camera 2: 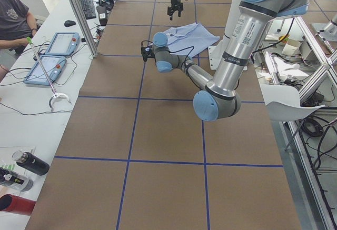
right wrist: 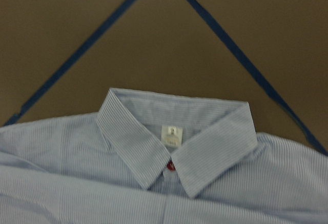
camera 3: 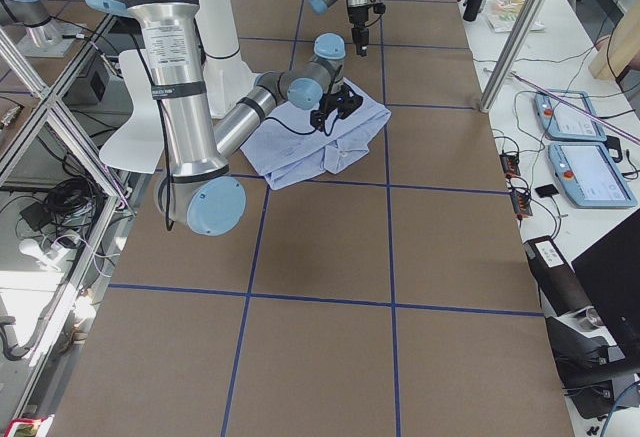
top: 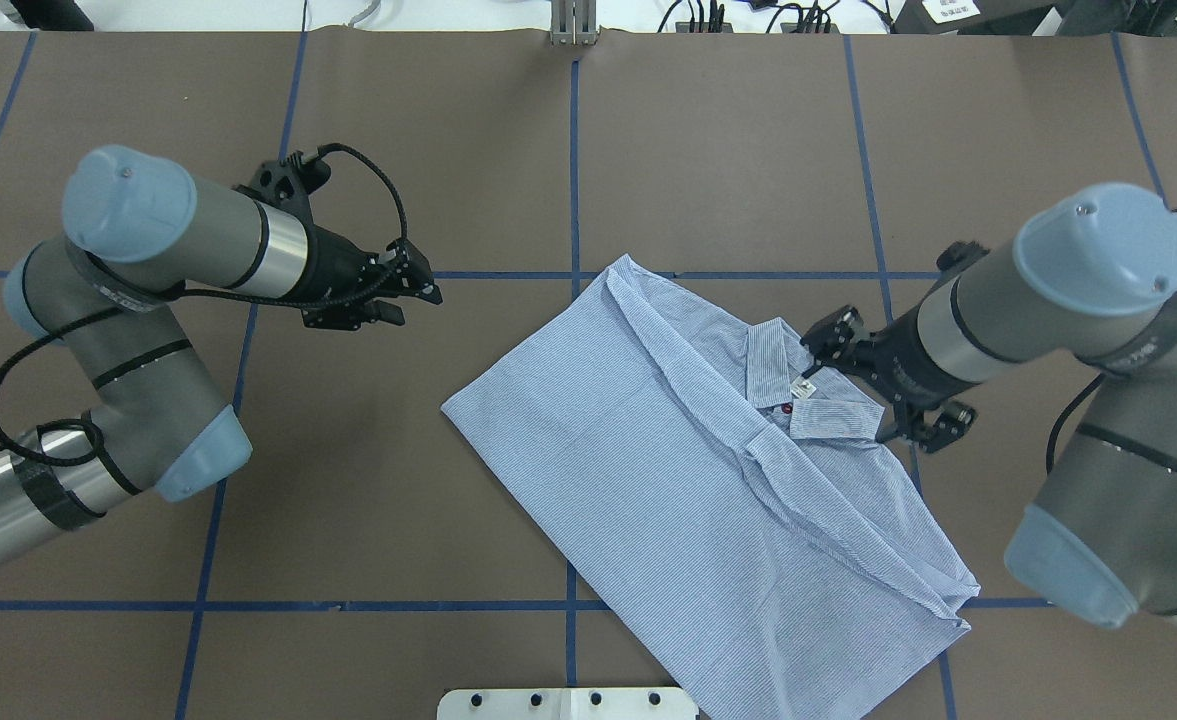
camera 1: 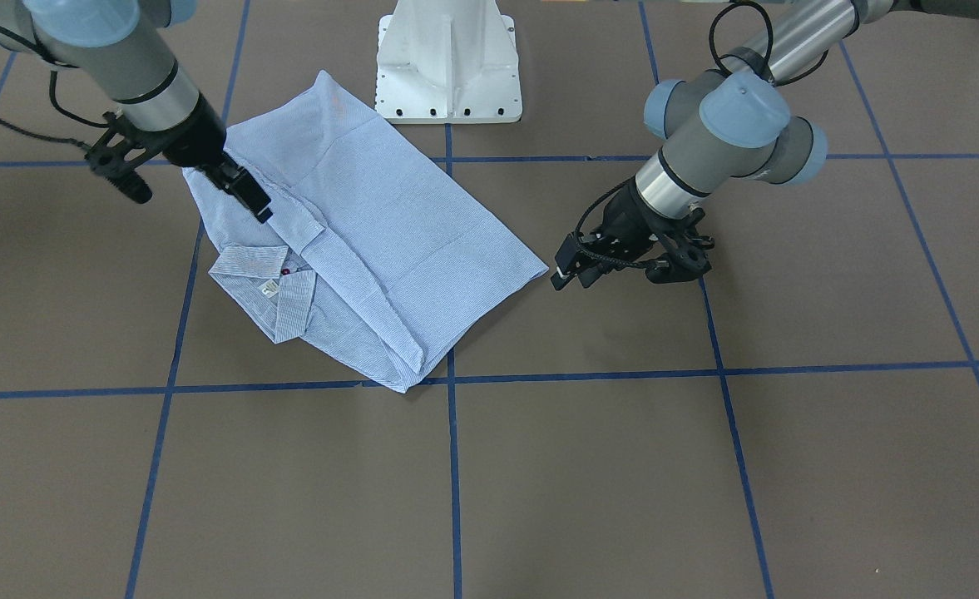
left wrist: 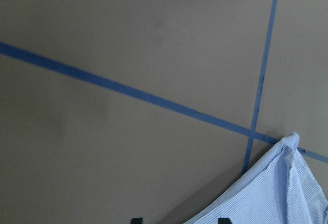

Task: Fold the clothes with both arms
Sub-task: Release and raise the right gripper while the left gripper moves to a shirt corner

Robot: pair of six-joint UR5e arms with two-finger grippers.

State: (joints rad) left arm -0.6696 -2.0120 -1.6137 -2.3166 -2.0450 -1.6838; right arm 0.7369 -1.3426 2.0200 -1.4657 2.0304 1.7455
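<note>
left pincer point(camera 1: 569, 277) fingers apart, right pincer point(camera 1: 259, 207) angled downward

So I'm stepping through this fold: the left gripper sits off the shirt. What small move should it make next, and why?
Probably ease the left gripper down onto the nearest corner of the shirt and pinch it. Its jaws stand open just off that corner, touching nothing, while the right gripper hangs over the collar side.

Bright, even overhead light, soft shadows.
Fixed views are sharp; a faint shadow edges the shirt point(camera 1: 389, 216) on the table point(camera 1: 622, 466). Both wrist views are dimmer, the right one slightly blurred.
</note>
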